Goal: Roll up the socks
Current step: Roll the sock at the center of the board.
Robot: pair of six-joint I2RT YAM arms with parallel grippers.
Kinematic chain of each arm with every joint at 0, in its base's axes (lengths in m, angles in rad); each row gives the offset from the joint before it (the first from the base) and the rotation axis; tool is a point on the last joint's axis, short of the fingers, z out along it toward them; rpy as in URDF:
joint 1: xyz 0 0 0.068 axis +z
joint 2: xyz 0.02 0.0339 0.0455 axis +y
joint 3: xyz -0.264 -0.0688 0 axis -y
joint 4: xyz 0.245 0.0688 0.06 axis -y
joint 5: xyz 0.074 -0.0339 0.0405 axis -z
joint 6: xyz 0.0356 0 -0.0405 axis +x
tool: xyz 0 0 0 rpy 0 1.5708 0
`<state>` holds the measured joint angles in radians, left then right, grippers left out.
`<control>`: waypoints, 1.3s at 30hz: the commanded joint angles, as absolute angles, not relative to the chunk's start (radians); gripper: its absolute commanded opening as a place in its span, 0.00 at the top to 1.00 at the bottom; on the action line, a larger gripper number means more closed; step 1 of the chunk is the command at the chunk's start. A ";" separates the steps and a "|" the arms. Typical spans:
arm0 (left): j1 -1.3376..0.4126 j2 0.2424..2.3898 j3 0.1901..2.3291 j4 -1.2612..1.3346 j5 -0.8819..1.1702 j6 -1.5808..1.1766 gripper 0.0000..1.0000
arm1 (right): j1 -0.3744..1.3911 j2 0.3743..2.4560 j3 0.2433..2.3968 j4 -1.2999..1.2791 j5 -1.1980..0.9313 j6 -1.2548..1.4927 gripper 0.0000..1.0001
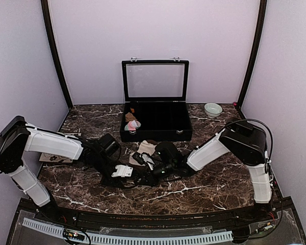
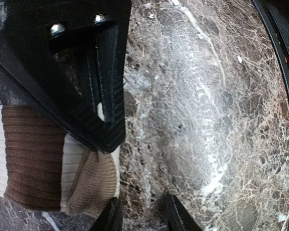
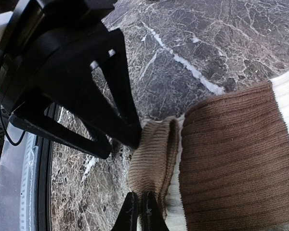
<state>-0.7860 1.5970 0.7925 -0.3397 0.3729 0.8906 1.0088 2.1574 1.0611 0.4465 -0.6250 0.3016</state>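
right hand (image 3: pixel 139 212) narrow, pinching tan end of cream-beige sock (image 3: pixel 231 159), lower frame | left hand (image 2: pixel 143 217) parted over marble tabletop (image 2: pixel 207 120), just beside sock edge

beige sock (image 2: pixel 33 163): cut off by frame's left edge | pink sock (image 1: pixel 132 124): detail too small
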 commanded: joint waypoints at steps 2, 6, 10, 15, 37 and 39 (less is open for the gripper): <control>-0.794 1.577 0.810 -0.301 0.329 0.899 0.66 | 1.003 2.249 0.990 0.098 -0.567 0.303 0.98; -0.798 1.509 0.837 -0.400 0.347 0.918 0.66 | 0.997 2.245 0.992 0.084 -0.569 0.293 0.98; -0.798 1.504 0.870 -0.466 0.402 0.910 0.66 | 0.994 2.244 0.997 0.077 -0.569 0.286 0.98; -0.798 1.529 0.885 -0.436 0.405 0.909 0.66 | 0.994 2.245 0.997 0.074 -0.575 0.287 0.98; -0.798 1.583 0.830 -0.345 0.291 0.943 0.64 | 0.989 2.247 0.980 0.115 -0.600 0.313 0.99; -0.798 1.543 0.828 -0.346 0.286 0.943 0.62 | 0.989 2.251 0.980 0.117 -0.603 0.313 0.99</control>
<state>-0.7918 1.6356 0.8520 -0.3424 0.3042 0.9321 0.9939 2.1551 1.0592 0.4232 -0.6743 0.2977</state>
